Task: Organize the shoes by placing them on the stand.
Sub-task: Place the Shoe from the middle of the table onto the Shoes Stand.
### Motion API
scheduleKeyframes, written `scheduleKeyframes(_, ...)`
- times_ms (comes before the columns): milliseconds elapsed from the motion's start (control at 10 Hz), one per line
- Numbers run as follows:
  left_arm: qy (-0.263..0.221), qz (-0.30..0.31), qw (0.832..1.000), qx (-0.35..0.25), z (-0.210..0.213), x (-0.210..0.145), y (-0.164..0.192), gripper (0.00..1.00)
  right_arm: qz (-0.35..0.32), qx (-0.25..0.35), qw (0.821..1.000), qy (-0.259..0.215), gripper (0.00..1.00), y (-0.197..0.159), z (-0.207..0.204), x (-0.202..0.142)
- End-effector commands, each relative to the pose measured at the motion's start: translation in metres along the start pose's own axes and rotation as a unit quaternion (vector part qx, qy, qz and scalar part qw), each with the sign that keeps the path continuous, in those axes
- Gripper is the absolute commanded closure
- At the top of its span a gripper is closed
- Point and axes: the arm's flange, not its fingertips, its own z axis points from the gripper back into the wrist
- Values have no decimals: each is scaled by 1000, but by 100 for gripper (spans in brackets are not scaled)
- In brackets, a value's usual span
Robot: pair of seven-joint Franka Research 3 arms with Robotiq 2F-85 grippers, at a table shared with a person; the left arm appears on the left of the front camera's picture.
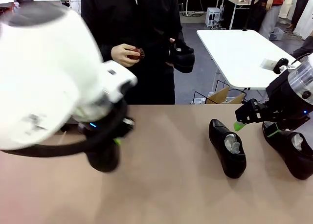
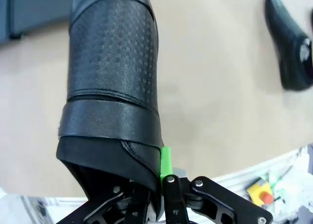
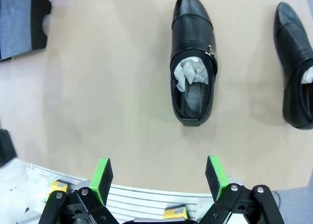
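**A:** Front view first. What do you have?

**B:** Your left end effector [image 1: 103, 159] is a dark blur well above the table [image 1: 161, 194], so you cannot read its grip here. Your right end effector [image 1: 243, 120] hangs with its fingers apart above the near shoe [image 1: 228, 148], and a second shoe [image 1: 291, 153] lies near that one. Across the table, a person holds another shoe [image 1: 182, 55] and a brush [image 1: 136, 53].

**A:** Left wrist?

**B:** Your left end effector is clamped on the heel rim of the carried shoe [image 2: 115, 87], toe pointing away. You cannot tell whether the sole touches the table. The dark slab at top left is probably the stand [image 2: 34, 13], cut off by the edge.

**A:** Right wrist?

**B:** The fingers [image 3: 102, 177] are spread wide with nothing between them. The near shoe lies beyond, with paper [image 3: 190, 72] in its opening.

**A:** Which step, then?

**B:** I judge you are carrying the first shoe to the stand. Next you need to bring it over the top, set the sole flat, then release. Most of the stand is out of frame, so you cannot tell what it holds.
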Motion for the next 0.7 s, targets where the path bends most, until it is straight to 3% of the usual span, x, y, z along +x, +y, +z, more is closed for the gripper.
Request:
scheduleKeyframes(0,-49,-27,998,36,11,29,48,100,4,10,1000,2,0,0,0,2)
scheduleKeyframes(100,-67,-34,996,37,6,52,71,100,4,10,1000,2,0,0,0,2)
scheduleKeyframes(200,-58,27,997,43,4,61,82,100,4,10,1000,2,0,0,0,2)
scheduleKeyframes(300,-48,-19,998,35,21,35,62,100,4,10,1000,2,0,0,0,2)
scheduleKeyframes(400,-48,-19,998,35,21,35,62,100,4,10,1000,2,0,0,0,2)
scheduleKeyframes(500,-52,0,997,48,12,54,90,100,4,10,1000,2,0,0,0,2)
scheduleKeyframes(600,-68,-34,994,81,6,63,100,100,0,0,1000,0,0,0,0,0)
